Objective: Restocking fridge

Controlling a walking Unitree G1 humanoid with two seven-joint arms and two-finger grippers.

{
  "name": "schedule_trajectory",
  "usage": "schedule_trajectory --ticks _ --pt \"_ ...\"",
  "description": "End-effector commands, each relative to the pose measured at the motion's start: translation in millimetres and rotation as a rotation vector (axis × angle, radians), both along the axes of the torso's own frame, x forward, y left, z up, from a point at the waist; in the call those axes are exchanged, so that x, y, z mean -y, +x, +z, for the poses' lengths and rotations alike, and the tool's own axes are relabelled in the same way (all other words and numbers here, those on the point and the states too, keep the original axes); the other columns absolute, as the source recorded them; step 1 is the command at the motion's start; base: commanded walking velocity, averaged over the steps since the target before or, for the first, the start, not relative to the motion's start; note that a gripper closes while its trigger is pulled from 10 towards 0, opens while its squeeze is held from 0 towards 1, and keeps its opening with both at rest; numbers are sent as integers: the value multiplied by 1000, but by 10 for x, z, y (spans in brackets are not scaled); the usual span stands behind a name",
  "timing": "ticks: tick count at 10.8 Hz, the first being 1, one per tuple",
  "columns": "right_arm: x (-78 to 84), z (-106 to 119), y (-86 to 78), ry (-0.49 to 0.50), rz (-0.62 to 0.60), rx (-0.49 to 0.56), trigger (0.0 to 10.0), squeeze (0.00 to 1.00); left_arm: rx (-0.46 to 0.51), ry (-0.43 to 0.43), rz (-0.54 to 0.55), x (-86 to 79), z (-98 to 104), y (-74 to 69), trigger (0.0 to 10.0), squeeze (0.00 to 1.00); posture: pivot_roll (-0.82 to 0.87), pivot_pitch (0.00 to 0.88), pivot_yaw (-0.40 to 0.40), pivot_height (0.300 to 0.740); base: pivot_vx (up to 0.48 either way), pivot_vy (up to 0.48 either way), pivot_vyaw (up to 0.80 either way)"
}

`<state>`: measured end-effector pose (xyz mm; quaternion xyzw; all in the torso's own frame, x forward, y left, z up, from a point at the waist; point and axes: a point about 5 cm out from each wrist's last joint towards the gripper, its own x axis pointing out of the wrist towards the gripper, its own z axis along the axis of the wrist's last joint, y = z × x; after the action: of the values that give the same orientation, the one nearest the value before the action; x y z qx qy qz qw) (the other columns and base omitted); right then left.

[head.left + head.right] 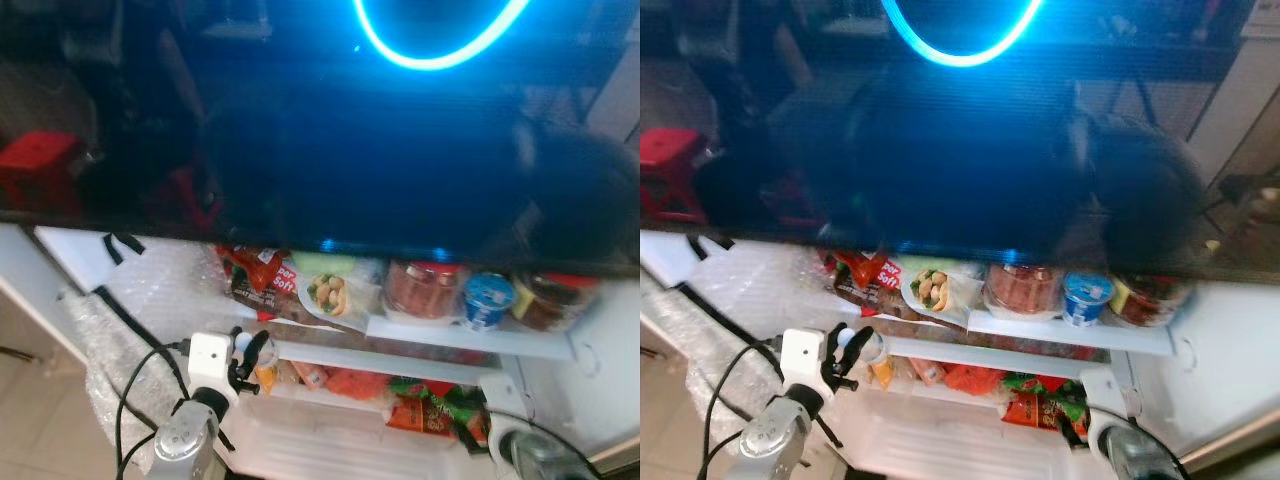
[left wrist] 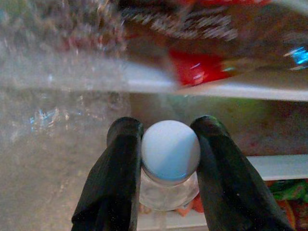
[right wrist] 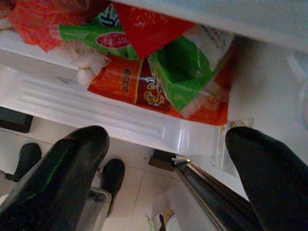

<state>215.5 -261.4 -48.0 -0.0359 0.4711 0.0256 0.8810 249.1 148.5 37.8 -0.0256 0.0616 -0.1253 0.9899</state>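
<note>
Mid-placement, by the look of it: left gripper [image 2: 169, 159] with jaws clamped on a small clear bottle with a pale blue round cap [image 2: 170, 150], held at the left end of the fridge's lower white shelf [image 1: 400, 365]. Next, probably easing it inward and finding a bare spot before letting go. Upper white shelf [image 1: 470, 337] loaded with red-lidded jars [image 1: 425, 288], a blue-lidded tub [image 1: 489, 299] and a wrapped sandwich [image 1: 330, 293]; red-and-green packets [image 3: 159, 72] below. Right gripper [image 3: 168, 163] idle, jaws spread wide.

Left arm: we hold it at 7 o'clock, wrist raised forward.
Left gripper [image 2: 169, 159]: our fingers clamp a white-capped bottle [image 2: 169, 151].
Right arm: at 5 o'clock, low.
Right gripper [image 3: 168, 163]: our fingers spread wide, holding nothing.
</note>
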Motion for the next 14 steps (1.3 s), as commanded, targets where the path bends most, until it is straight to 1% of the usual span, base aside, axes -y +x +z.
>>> schedule_trajectory --ticks 1,10,14 --pt "26 2 -12 6 -18 4 10000 0 35 -2 -3 23 71 16 10000 0 24 16 4 740 0 0 0" --pt "34 3 -8 0 -64 22 10000 0 54 2 -22 50 92 38 10000 0 9 14 11 740 0 0 0" --pt "33 -2 -15 4 -65 21 10000 0 60 1 -28 60 101 40 10000 0 12 13 9 740 0 0 0"
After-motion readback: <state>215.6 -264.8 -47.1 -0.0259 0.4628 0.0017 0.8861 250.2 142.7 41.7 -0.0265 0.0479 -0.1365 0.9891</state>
